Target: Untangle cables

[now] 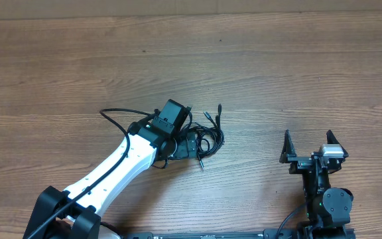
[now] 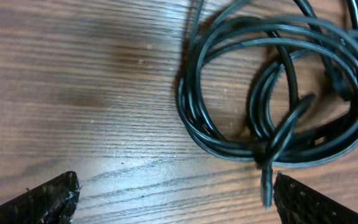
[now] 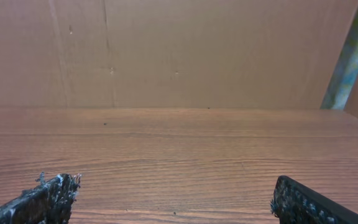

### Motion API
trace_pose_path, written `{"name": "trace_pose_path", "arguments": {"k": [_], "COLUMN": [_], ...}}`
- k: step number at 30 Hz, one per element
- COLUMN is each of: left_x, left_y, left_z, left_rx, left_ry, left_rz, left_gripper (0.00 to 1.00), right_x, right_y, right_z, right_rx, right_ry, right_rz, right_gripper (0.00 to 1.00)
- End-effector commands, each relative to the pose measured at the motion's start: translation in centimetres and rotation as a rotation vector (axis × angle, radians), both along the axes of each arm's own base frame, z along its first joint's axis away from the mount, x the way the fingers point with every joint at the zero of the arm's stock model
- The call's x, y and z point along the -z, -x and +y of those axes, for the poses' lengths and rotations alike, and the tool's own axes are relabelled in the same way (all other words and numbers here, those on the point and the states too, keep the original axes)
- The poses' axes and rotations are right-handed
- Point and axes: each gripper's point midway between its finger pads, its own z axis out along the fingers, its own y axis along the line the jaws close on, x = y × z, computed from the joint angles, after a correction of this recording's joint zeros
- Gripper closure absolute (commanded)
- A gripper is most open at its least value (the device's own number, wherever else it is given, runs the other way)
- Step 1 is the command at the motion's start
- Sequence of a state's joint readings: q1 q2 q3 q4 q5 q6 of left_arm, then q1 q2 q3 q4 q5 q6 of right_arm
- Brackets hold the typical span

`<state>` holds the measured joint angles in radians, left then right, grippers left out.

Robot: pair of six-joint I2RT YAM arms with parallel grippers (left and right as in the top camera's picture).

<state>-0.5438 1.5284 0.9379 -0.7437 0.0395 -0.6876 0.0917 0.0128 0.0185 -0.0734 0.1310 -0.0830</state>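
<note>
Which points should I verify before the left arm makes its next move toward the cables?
1. Left pincer open and empty: ok, jaws wide apart, nothing between them.
2. Left pincer lined up on the cables: not ok, they lie ahead and off to one side.
3. Right pincer open and apart from the cables: ok.
4. A single strand free to take: not ok, the loops cross and overlap.
5. How many separate cords are in the bundle: cannot tell.

Wood-grain table (image 1: 78, 60) meets a brown wall (image 3: 166, 50).
</note>
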Motion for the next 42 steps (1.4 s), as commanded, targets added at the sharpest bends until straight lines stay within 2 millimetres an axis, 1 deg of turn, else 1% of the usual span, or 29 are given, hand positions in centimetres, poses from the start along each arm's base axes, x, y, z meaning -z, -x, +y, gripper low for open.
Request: {"name": "trace_pose_path", "arguments": {"k": [1,3,4,6,8,9,10,11,15,17,19,20,24,26,30,35,38,42], "left_x": [-0.4,-0.7,-0.7,-0.7,-0.7,-0.7,-0.7,-0.7,0.2,0.9,1.7,2.1,3.8,4.1,4.2,4.6,5.0,5.1], "left_y": [-1.1,-1.7,-1.5,-1.3,-1.6,-1.8,-2.0,-2.0,-1.2,-1.0,-0.8,-0.7,-0.5,-0.6,-0.7,-0.7,-0.8,-1.4], "left_z": [0.2,-0.7,-1.0,-1.1,-1.0,-0.9,-0.8,-0.7,-0.5,-0.4,-0.3,-0.2,-0.3,-0.4,-0.3,0.0,0.0,-0.2], "left_rx": [-0.181,-0.208,-0.198,-0.196,-0.200,-0.204,-0.211,-0.227,-0.340,-0.368,-0.377,-0.381,-0.379,-0.382,-0.424,-0.435,-0.472,-0.476], "left_ry": [0.009,0.057,0.077,0.082,0.077,0.070,0.064,0.064,0.057,0.045,0.029,0.019,-0.008,-0.005,-0.006,-0.027,-0.028,-0.016], "left_rz": [-0.018,-0.029,-0.019,-0.009,-0.021,-0.034,-0.041,-0.038,0.020,0.043,0.064,0.076,0.110,0.115,0.116,0.112,0.119,0.095], "left_gripper": [0.01,0.01,0.00,0.00,0.00,0.04,0.17,0.22,0.26,0.23,0.16,0.13,0.07,0.07,0.06,0.02,0.02,0.03], "right_x": [0.2,0.2,0.2,0.2,0.2,0.2,0.2,0.2,0.2,0.2,0.2,0.2,0.2,0.2,0.2,0.2,0.2,0.2], "right_y": [0.0,0.0,0.0,0.0,0.0,0.0,0.0,0.0,0.0,0.0,0.0,0.0,0.0,0.0,0.0,0.0,0.0,0.0], "right_z": [-0.1,-0.1,-0.1,-0.1,-0.1,-0.1,-0.1,-0.1,-0.1,-0.1,-0.1,-0.1,-0.1,-0.1,-0.1,-0.1,-0.1,-0.1], "right_rx": [0.005,0.005,0.005,0.005,0.005,0.005,0.005,0.005,0.005,0.005,0.005,0.005,0.005,0.005,0.005,0.005,0.005,0.005], "right_ry": [0.004,0.004,0.004,0.004,0.004,0.004,0.004,0.004,0.004,0.004,0.004,0.004,0.004,0.004,0.004,0.004,0.004,0.004], "right_rz": [-0.002,-0.002,-0.002,-0.002,-0.002,-0.002,-0.002,-0.002,-0.002,-0.002,-0.002,-0.002,-0.002,-0.002,-0.002,-0.002,-0.002,-0.002], "right_gripper": [0.00,0.00,0.00,0.00,0.00,0.00,0.00,0.00,0.00,0.00,0.00,0.00,0.00,0.00,0.00,0.00,0.00,0.00]}}
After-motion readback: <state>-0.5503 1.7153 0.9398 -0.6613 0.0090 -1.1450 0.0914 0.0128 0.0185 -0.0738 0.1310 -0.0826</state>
